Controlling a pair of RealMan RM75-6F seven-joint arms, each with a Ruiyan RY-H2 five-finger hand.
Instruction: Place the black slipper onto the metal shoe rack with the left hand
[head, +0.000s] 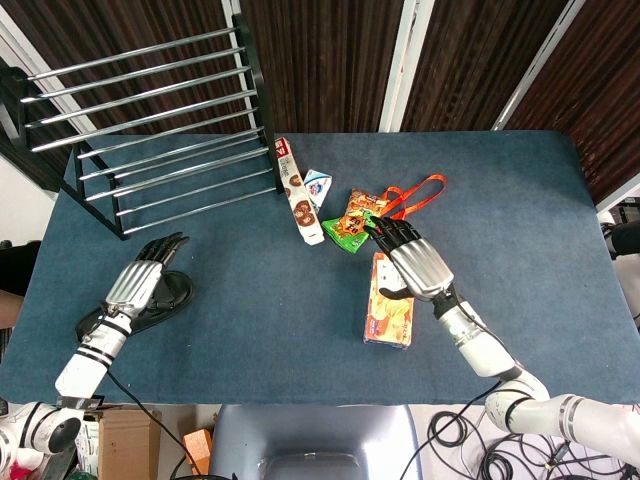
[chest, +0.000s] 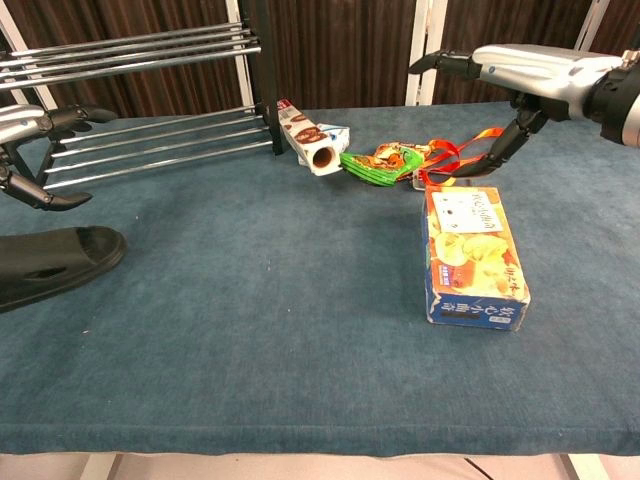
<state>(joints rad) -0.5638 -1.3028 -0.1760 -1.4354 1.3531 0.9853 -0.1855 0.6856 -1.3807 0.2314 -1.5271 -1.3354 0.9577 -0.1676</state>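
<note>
The left hand (head: 140, 278) is hovering just above the slipper (head: 150, 305), fingers spread and holding nothing. The slipper is lying flat on the surface (head: 260, 320), in front of the rack (head: 150, 110) and apart from it. Well right of the rack, the right hand (head: 415, 262) is hanging open over the snack box (head: 388, 305), gripping nothing.

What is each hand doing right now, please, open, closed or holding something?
Left hand: open, hovering above the black slipper, not gripping it.
Right hand: open, holding nothing, above the snack box.
</note>
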